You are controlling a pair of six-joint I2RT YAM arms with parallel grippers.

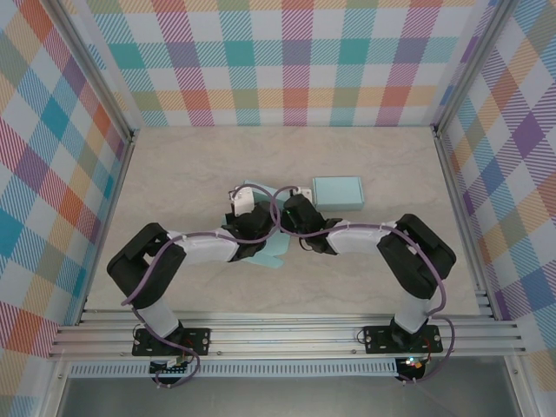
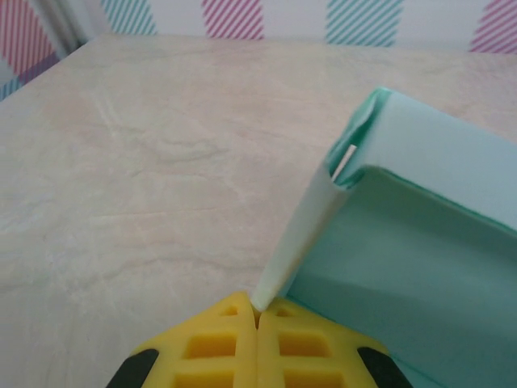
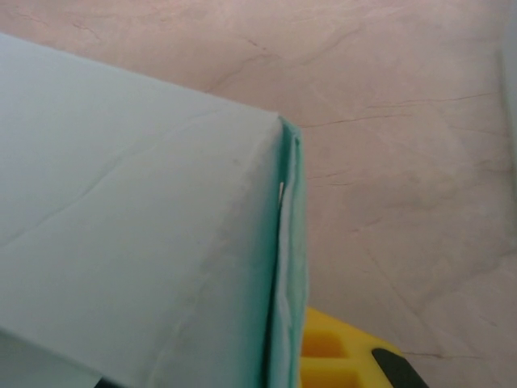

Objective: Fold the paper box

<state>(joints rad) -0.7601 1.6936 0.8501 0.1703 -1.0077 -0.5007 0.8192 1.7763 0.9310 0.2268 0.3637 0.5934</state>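
The paper box (image 1: pixel 274 249) is a mint-green sheet, partly folded, lying at the table's middle under both wrists. In the left wrist view, a pale flap (image 2: pixel 311 226) of it rises from my left gripper (image 2: pixel 258 312), whose yellow fingers (image 2: pixel 214 347) are shut on the flap's lower end. The box body (image 2: pixel 420 267) stands to the right of that flap. In the right wrist view, a doubled wall edge (image 3: pixel 287 267) of the box runs down into my right gripper (image 3: pixel 295 360). It is shut on that wall, and one yellow finger (image 3: pixel 335 356) shows beside it. From above, the left gripper (image 1: pixel 252 219) and right gripper (image 1: pixel 295 215) nearly meet.
A second mint box (image 1: pixel 337 192), closed up, sits just behind and right of the grippers. Bare marbled tabletop (image 1: pixel 174 182) spreads to the left and back. Checked walls with metal rails (image 1: pixel 130 139) close the table in on three sides.
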